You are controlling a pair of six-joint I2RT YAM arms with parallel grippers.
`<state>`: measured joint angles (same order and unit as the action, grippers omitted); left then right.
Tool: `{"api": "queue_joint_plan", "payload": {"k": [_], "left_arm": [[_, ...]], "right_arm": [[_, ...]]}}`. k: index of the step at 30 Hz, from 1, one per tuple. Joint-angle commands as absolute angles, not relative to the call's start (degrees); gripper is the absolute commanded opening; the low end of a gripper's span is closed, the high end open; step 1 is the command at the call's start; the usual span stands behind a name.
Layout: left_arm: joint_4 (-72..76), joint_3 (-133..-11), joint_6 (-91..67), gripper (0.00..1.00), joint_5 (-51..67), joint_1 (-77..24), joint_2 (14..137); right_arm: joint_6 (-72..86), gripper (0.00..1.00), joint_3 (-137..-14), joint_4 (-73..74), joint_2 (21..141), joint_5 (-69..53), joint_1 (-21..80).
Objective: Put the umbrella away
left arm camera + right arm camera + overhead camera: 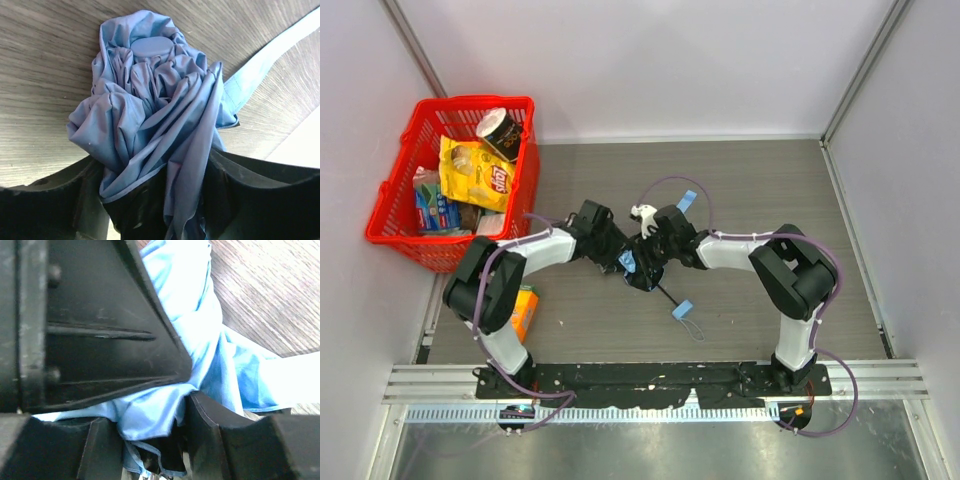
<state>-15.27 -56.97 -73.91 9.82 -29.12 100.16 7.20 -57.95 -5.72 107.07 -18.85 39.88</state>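
Observation:
The umbrella point(150, 105) is a bunched bundle of light blue cloth with its round cap point(150, 48) facing the left wrist view. My left gripper point(155, 200) has a dark finger point(250, 195) pressed against each side of the cloth. My right gripper point(155, 440) is shut on a fold of the same umbrella point(155, 415), with the left gripper's black body filling the upper left of that view. From above, both grippers meet mid-table around the umbrella point(629, 262). Its thin black shaft point(665, 293) and blue strap point(682, 308) trail toward the near edge.
A red basket point(395, 232) with a yellow chip bag point(475, 172), a cup and packets stands at the far left. An orange box point(525, 310) lies beside the left arm's base. Walls close the table on three sides.

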Motion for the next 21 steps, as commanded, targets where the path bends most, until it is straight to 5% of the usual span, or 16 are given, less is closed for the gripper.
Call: {"api": "queue_joint_plan", "payload": {"k": [1, 6, 10, 16, 21], "left_arm": [[-5.55, -50.20, -69.97, 0.56, 11.60, -30.67, 96.94], [2.52, -44.83, -66.37, 0.37, 8.27, -30.50, 98.70], [9.66, -41.75, -65.05, 0.00, 6.42, -30.41, 101.50], [17.83, -37.19, -66.26, 0.00, 7.38, -29.79, 108.01], [19.87, -34.10, -68.29, 0.00, 5.89, -29.71, 108.81]], "right_arm": [[5.45, 0.01, -55.55, 4.31, 111.62, -11.86, 39.02], [4.84, 0.01, -55.46, 4.13, 111.97, -17.12, 38.15], [3.17, 0.01, -55.46, 3.96, 112.06, -20.82, 37.79], [3.17, 0.02, -55.11, 4.30, 111.10, -23.56, 35.68], [3.51, 0.31, -56.69, 7.81, 108.20, -23.29, 35.68]]}}
